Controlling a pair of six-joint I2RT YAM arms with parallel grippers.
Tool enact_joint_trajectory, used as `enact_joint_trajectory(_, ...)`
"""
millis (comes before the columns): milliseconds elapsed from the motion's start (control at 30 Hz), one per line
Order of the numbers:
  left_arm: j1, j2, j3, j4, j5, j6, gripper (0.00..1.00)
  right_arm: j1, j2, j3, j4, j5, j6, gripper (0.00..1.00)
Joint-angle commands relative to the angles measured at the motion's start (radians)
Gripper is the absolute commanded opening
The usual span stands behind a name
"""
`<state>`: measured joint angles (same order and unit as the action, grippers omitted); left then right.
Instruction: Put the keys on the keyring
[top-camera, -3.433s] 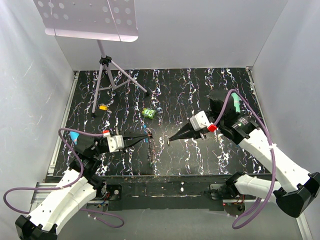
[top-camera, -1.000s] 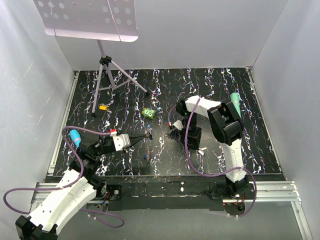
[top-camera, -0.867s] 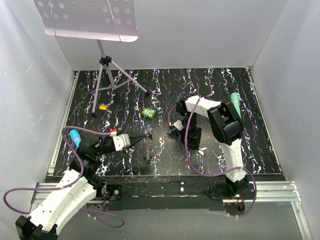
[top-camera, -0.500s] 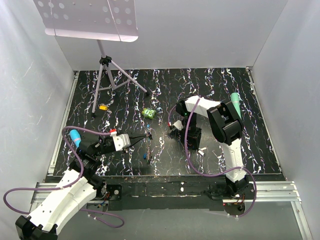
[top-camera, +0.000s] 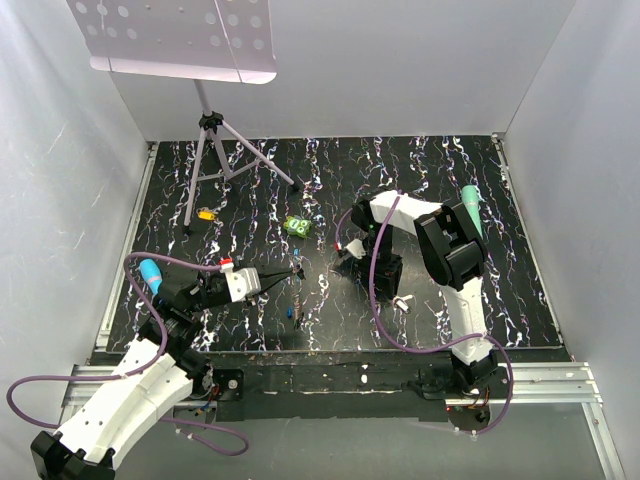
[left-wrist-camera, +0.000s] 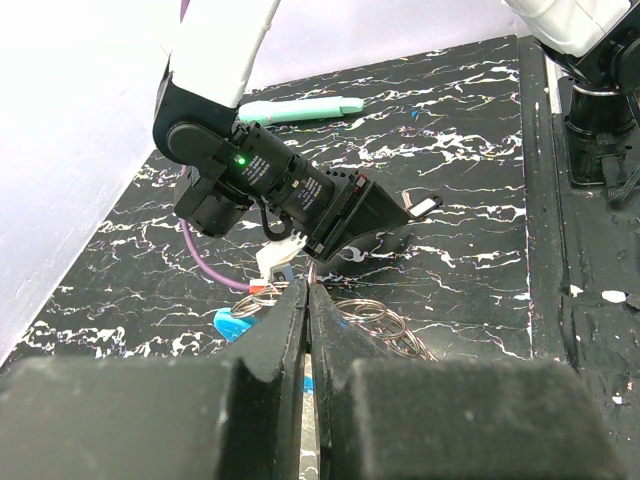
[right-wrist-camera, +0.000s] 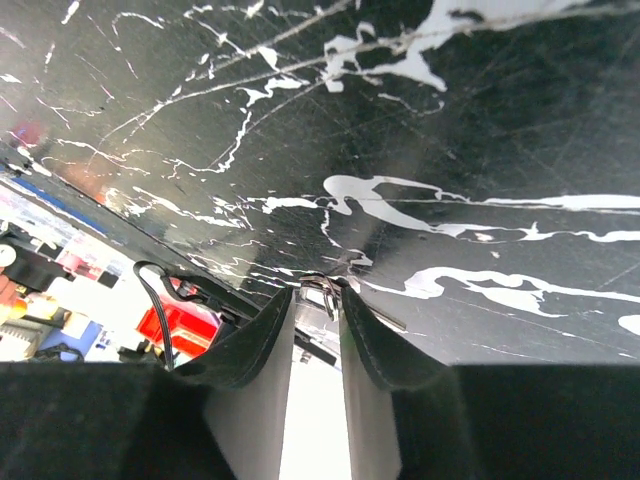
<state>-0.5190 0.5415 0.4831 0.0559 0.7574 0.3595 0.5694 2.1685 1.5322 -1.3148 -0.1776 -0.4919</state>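
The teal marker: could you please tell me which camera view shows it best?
The left wrist view: the marker lies side-on, almost whole, behind the right arm. The top view shows it small beside that arm; the right wrist view misses it.

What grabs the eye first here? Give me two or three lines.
The right arm folds steeply over mid-table, its gripper nose-down, close to the black marbled table. Facing it, the left gripper is shut, apparently pinching the keyring. A bright green lumpy object lies just beyond them, and a tripod stand rises at the far left.
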Motion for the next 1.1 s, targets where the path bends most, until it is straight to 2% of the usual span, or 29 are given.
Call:
enact_joint_trajectory(0,0.005,-0.008,0.028,0.024,-0.006,0.010,0.00,-0.011,-0.010,0.040,-0.049,-0.031,0.012,0.34)
enact_joint_trajectory(467,0.005,-0.006,0.026,0.027,-0.004,0.007,0.00,-0.046,-0.050,0.091,-0.034,-0.054,0.029,0.40)
enact_joint_trajectory(700,0.005,-0.009,0.026,0.032,-0.007,0.004,0.00,-0.091,-0.183,0.112,0.012,-0.126,0.045,0.40)
enact_joint_trajectory(800,0.005,-0.015,0.025,0.036,-0.007,0.002,0.00,-0.117,-0.323,0.028,0.119,-0.190,0.102,0.41)
enact_joint_trajectory(900,0.007,-0.018,0.025,0.042,-0.004,-0.004,0.00,-0.131,-0.493,-0.148,0.315,-0.246,0.232,0.43)
enact_joint_trajectory(1000,0.007,-0.021,0.020,0.051,-0.006,-0.010,0.00,-0.134,-0.600,-0.308,0.480,-0.250,0.422,0.45)
enact_joint_trajectory(1067,0.007,-0.021,0.018,0.056,-0.007,-0.011,0.00,-0.143,-0.634,-0.375,0.561,-0.200,0.565,0.44)
